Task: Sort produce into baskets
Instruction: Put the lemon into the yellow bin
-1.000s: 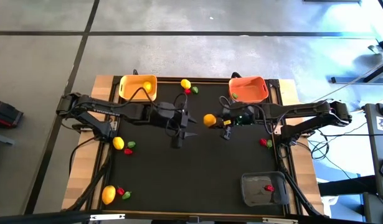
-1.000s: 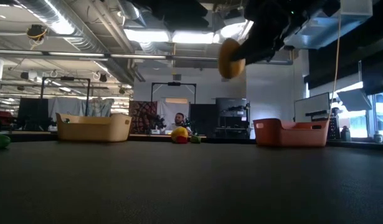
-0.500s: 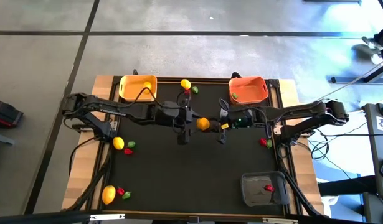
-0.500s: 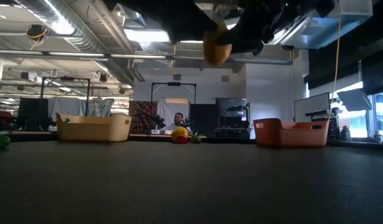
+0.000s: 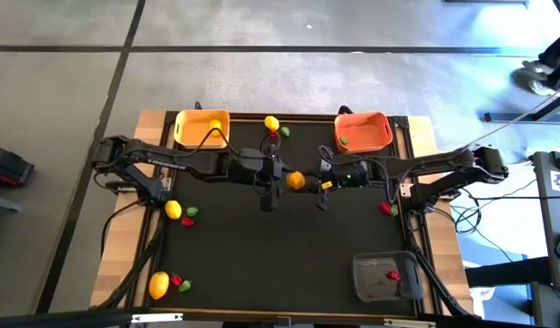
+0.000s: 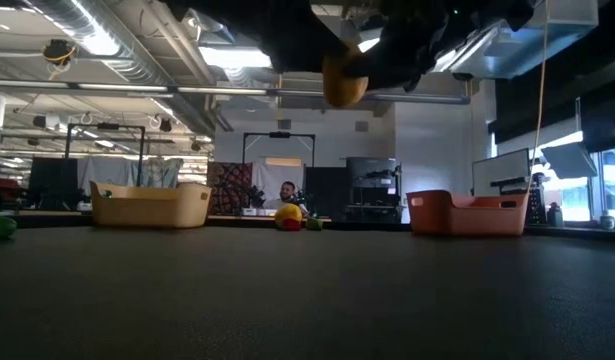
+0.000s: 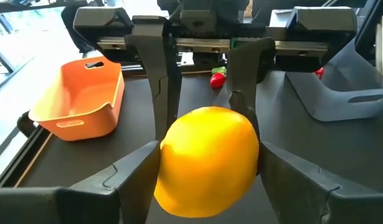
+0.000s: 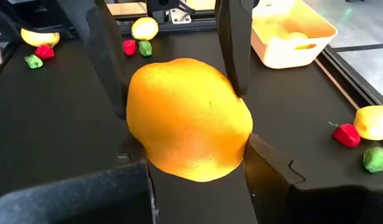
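High view: both grippers meet above the middle of the worktop (image 5: 289, 264), with one yellow lemon (image 5: 296, 180) between them, lifted above the surface.
Right gripper (image 5: 318, 186): it comes from the right side; its fingers are closed on the lemon, as the right wrist view shows the fruit (image 8: 188, 118) filling the gap between them.
Left gripper (image 5: 272, 180): it comes from the left side; in the left wrist view its fingers stand on both sides of the same lemon (image 7: 207, 160), very close, but I cannot tell if they press it.
Key relation: the two pairs of fingers face each other along the left-right line.
Yellow basket (image 5: 201, 128): far left, nearer to the left arm.
Orange-red basket (image 5: 363, 131): far right.
Judgement: a handover to the left arm seems to be in progress.
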`<action>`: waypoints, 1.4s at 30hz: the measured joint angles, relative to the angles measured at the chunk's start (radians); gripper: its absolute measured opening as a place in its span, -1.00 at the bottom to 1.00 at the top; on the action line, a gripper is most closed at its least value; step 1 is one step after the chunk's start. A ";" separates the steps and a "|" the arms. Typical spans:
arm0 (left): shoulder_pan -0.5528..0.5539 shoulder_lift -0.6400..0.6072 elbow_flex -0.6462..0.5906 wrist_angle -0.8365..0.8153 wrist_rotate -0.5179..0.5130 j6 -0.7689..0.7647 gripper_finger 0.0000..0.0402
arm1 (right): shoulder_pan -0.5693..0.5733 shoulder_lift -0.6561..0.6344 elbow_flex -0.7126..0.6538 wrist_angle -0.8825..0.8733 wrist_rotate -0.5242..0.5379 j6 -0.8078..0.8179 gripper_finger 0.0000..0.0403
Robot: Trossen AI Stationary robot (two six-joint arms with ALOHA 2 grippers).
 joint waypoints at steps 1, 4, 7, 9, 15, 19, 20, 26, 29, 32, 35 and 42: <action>0.000 0.000 0.000 -0.005 0.001 0.000 0.21 | 0.000 0.005 0.000 0.004 -0.002 0.000 -0.35; 0.000 0.001 0.000 -0.011 0.003 0.009 0.05 | -0.001 0.015 0.000 0.008 -0.003 0.001 -0.35; 0.000 0.001 0.000 -0.021 0.003 0.015 -0.06 | -0.001 0.025 0.000 0.015 -0.003 0.003 -0.31; 0.000 0.002 0.000 -0.018 0.002 0.016 -0.08 | -0.001 0.024 0.000 0.012 -0.003 0.004 -0.23; 0.000 -0.003 0.001 -0.029 0.002 -0.003 -0.05 | 0.000 -0.027 0.005 -0.070 0.007 0.005 0.11; 0.000 -0.033 0.000 -0.076 0.001 -0.015 -0.06 | 0.007 -0.075 0.007 -0.218 0.009 0.027 0.25; 0.000 -0.048 0.000 -0.086 -0.003 -0.020 -0.06 | 0.008 -0.083 0.006 -0.263 0.009 0.041 0.27; 0.000 -0.123 0.000 -0.202 -0.040 -0.056 -0.03 | 0.023 -0.059 0.005 -0.411 0.043 0.098 0.31; 0.000 -0.166 0.000 -0.269 -0.078 -0.071 -0.03 | 0.039 -0.025 -0.008 -0.414 0.098 0.112 0.31; 0.000 -0.197 0.000 -0.318 -0.102 -0.091 -0.02 | 0.039 0.014 -0.030 -0.374 0.152 0.121 0.31; 0.000 -0.224 0.000 -0.353 -0.113 -0.100 -0.02 | 0.039 0.054 -0.045 -0.357 0.170 0.131 0.31; 0.045 -0.248 0.000 -0.464 -0.255 -0.120 -0.02 | 0.039 0.155 -0.062 -0.333 0.199 0.147 0.31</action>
